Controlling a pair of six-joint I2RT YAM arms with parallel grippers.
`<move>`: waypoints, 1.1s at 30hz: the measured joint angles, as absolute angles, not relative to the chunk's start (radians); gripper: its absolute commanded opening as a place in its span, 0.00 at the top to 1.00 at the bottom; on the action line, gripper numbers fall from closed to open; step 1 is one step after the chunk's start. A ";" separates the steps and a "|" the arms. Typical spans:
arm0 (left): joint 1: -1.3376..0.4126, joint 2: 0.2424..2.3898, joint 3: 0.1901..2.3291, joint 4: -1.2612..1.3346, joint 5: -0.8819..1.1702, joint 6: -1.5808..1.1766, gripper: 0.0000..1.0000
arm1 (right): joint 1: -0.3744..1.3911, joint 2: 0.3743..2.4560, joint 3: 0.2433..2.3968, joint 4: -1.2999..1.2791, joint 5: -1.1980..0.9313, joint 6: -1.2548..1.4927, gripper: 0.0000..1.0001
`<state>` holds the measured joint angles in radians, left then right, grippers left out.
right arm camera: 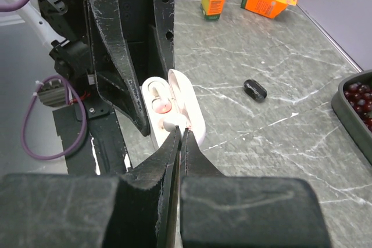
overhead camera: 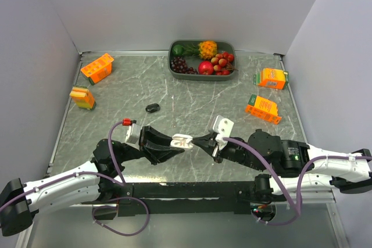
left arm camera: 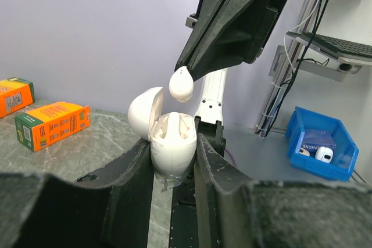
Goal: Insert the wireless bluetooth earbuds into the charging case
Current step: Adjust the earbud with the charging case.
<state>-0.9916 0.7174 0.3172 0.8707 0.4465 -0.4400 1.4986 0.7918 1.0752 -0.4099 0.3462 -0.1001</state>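
Table point(overhead camera: 174, 91): grey marbled top. The two pincers meet tip to tip over its near middle.

Fruit tray point(overhead camera: 202, 76): well beyond both pincers, at the far edge.

Orange cartons, four, all well apart from the pincers. Upper left carton point(overhead camera: 97, 68) and lower left carton point(overhead camera: 82, 97) lie far out past the left pincer. Upper right carton point(overhead camera: 272, 78) and lower right carton point(overhead camera: 263, 108) lie out past the right pincer.

Left pincer point(left arm camera: 173, 161): clenched on the charging case point(left arm camera: 171, 146), one finger pressed to each flank. The case sits upright between the fingers, its lid swung open and its mouth facing the right pincer.

Right pincer point(right arm camera: 180, 133): clamped shut on a white earbud point(left arm camera: 181, 85), pinched at the very tips. The bud hangs just above the open mouth of the case. The left wrist view shows a small gap; the right wrist view is too crowded to confirm it.

Black rounded item point(overhead camera: 152, 108): lying on the table beyond the left pincer, clear of both, unheld.
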 measured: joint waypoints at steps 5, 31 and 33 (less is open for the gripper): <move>-0.992 0.717 0.317 0.871 0.446 -0.440 0.99 | 1.499 0.803 1.075 -0.410 0.323 -0.101 1.00; -0.992 0.718 0.314 0.873 0.465 -0.440 0.99 | 1.499 0.808 1.058 -0.413 0.307 -0.155 1.00; -0.992 0.718 0.314 0.876 0.471 -0.441 0.99 | 1.499 0.808 1.053 -0.413 0.307 -0.159 1.00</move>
